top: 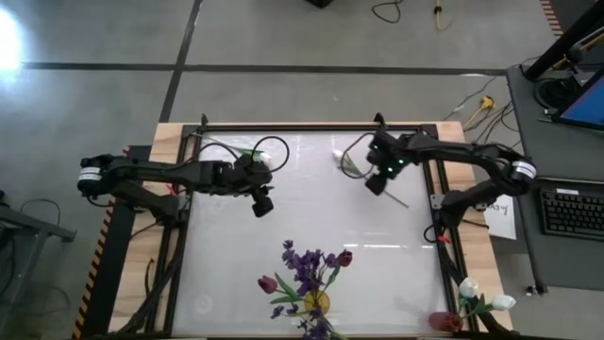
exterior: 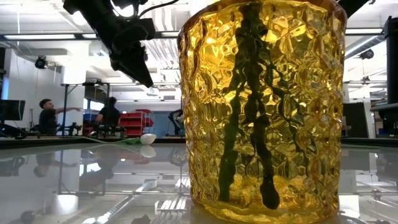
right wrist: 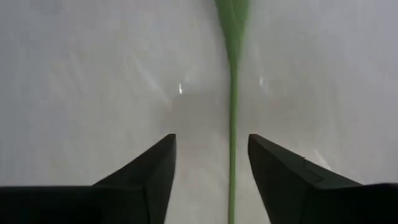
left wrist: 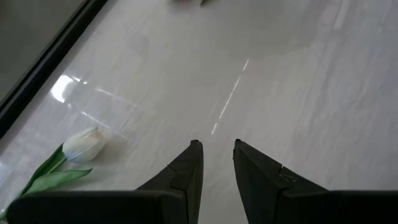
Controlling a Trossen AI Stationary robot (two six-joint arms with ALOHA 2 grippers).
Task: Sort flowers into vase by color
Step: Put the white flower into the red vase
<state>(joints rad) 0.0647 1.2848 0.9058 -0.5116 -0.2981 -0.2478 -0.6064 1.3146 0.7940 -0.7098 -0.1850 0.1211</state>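
At the near edge of the table (top: 377, 236) stands a yellow glass vase (exterior: 261, 106) with purple flowers (top: 307, 269) and dark red tulips (top: 268, 283) in it, and its green stems show through the bumpy glass. Near the right near corner, off the white top, a red vase (top: 442, 322) holds white tulips (top: 469, 288). Farther back on the left, the left gripper (left wrist: 216, 165) hangs over the bare table with its fingers only a little apart and nothing between them. A white tulip (left wrist: 84, 143) with green leaves lies on the table just beside it. On the far right, the right gripper (right wrist: 211, 168) is over another white tulip (top: 338, 157) that lies on the table. Its fingers are spread apart, and the thin green stem (right wrist: 233, 124) runs between them without being pinched.
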